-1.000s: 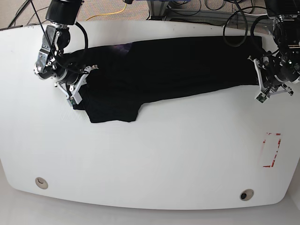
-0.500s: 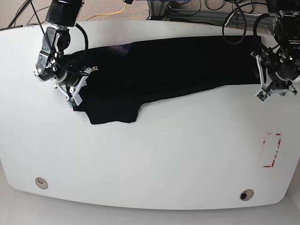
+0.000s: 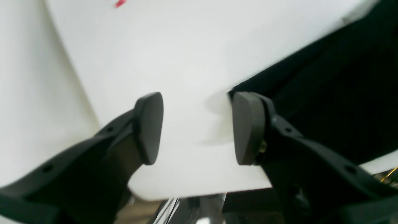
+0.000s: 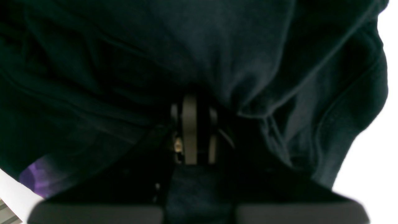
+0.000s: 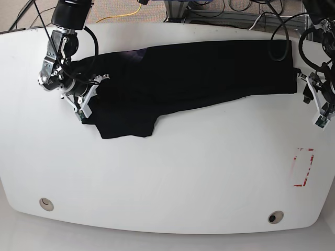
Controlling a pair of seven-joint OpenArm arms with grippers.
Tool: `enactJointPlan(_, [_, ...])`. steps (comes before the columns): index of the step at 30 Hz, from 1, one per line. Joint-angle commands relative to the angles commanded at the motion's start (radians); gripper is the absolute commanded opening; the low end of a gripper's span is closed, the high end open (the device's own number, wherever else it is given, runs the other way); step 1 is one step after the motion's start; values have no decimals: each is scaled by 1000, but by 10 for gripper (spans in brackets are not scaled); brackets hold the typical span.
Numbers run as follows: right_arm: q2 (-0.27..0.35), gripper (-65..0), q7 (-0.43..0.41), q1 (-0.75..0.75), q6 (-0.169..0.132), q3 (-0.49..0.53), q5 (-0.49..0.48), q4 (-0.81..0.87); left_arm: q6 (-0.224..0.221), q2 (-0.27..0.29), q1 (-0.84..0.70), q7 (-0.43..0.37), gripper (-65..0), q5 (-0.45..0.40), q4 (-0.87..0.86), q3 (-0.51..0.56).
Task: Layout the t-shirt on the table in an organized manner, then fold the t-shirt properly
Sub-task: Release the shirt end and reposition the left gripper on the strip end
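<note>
Since a second ago, the left gripper (image 5: 319, 102) has drawn away from the hem end of the t-shirt (image 5: 193, 78) toward the table's edge on the base view's right, and the cloth there now lies flat with a straight edge. That black shirt stretches in a long band across the far half of the table (image 5: 172, 178), with one sleeve lobe hanging toward the near side at the base view's left. In the left wrist view the left gripper (image 3: 197, 127) has its two dark pads spread wide with only white tabletop between them; the shirt's edge (image 3: 326, 93) lies just beside the right-hand pad, and nothing is held. The right gripper (image 5: 86, 99) sits at the shirt's sleeve end, and in its wrist view its fingers (image 4: 190, 130) are pressed together, buried in bunched black folds (image 4: 217, 56), pinching the cloth. A red tape rectangle (image 5: 303, 167) marks the table near its right edge, well apart from the shirt, and two small round holes (image 5: 275, 217) sit along the near rim.
</note>
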State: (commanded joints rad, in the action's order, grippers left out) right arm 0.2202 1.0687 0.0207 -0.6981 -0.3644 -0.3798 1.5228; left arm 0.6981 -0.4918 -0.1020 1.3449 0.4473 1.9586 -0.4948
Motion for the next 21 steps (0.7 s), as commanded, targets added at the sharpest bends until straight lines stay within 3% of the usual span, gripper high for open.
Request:
enactJointPlan(8, [-2, -604, 6, 0, 0, 0, -11, 15, 0, 72, -38, -48, -319, -170, -5, 68])
enactJointPlan(11, [-2, -604, 20, 3, 0, 0, -32, 84, 0, 75, -61, -66, -337, -180, -3, 100])
enactJointPlan(16, [-2, -602, 94, 6, 0, -5, -118, 241, 0, 75, -112, -87, -458, -181, -3, 110])
enactJointPlan(21, [0, -602, 121, 6, 0, -2, -203, 342, 0, 75, -143, -87, -485, -183, -5, 110])
